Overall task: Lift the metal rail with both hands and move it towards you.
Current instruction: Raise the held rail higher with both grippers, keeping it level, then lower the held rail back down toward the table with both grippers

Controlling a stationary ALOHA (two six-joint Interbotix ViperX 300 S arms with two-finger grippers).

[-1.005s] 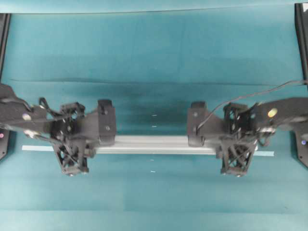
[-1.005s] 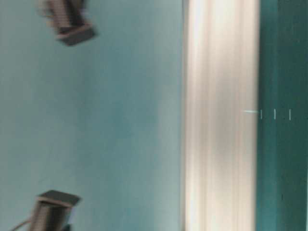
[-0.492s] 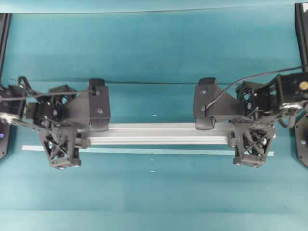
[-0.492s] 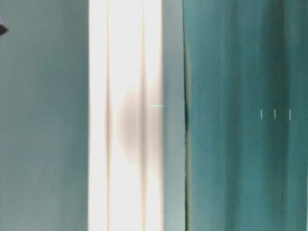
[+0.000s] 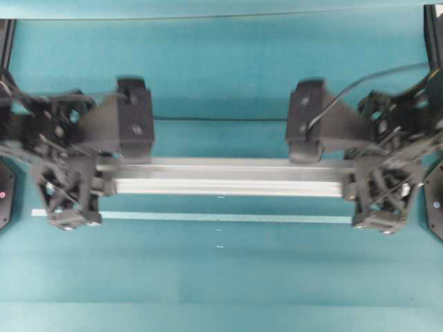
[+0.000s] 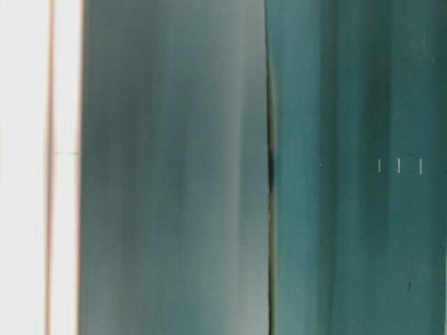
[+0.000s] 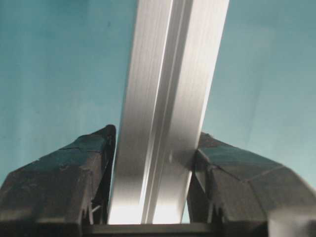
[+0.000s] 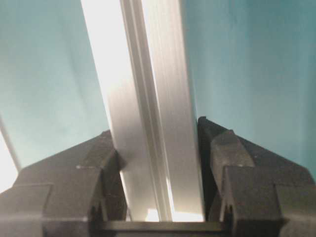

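The metal rail (image 5: 221, 178) is a long grooved silver bar lying left to right, held off the teal cloth with its shadow beneath it. My left gripper (image 5: 104, 178) is shut on its left end. My right gripper (image 5: 347, 182) is shut on its right end. In the left wrist view the rail (image 7: 168, 98) runs up between the black fingers (image 7: 89, 153) of that gripper (image 7: 155, 143), and both touch its sides. The right wrist view shows the same rail (image 8: 143, 89) pinched in the right gripper (image 8: 155, 133). A bright blurred band (image 6: 28, 167) fills the left edge of the table-level view.
A thin pale tape strip (image 5: 221, 218) lies on the cloth just in front of the rail. Small white marks (image 5: 220, 246) dot the middle. A crease (image 5: 221, 120) crosses the cloth behind the rail. Black frame posts (image 5: 435, 41) stand at the side edges.
Both grippers have risen with the rail; it looks larger and sits further from the tape strip in the overhead view. In the table-level view the bright band has slid left.
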